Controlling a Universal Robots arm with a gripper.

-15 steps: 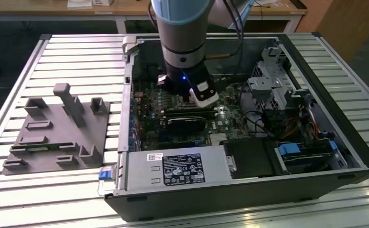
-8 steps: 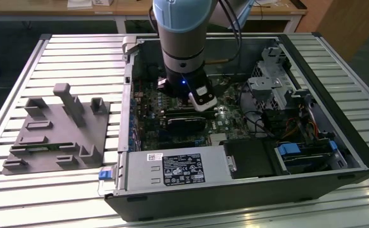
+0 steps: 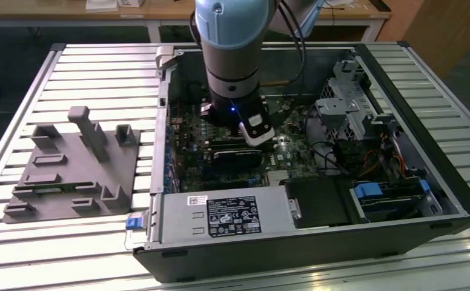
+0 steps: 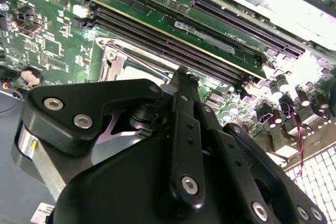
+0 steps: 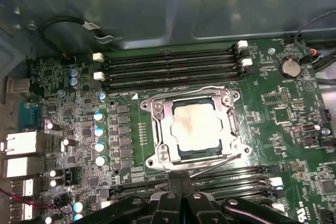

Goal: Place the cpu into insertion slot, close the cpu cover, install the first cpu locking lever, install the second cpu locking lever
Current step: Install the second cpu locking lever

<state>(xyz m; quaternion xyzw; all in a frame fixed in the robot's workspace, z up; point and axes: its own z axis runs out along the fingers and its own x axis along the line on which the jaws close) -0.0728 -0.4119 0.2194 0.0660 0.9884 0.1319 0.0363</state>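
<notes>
The gripper hung low over the motherboard inside the open computer case, its black fingers pressed together with nothing between them, just beside the socket edge. In the first wrist view the cpu lay flat in the insertion slot, its silvery-tan top showing through the square window of the cpu cover, which sat closed down over it. A thin metal locking lever ran slantwise along the cover edge nearest the gripper, and another thin wire ran along the far edge. Long black memory slots lay beyond the socket, and more of them lay between the socket and the gripper. In the second wrist view the gripper's black linkage hid most of the socket, with only a corner of the silvery frame and the memory slots visible. In the exterior view the arm reached straight down into the case, which lay on a slatted metal surface. A grey fixture block rested on that surface towards the exterior view's left, well apart from the case's work area.
</notes>
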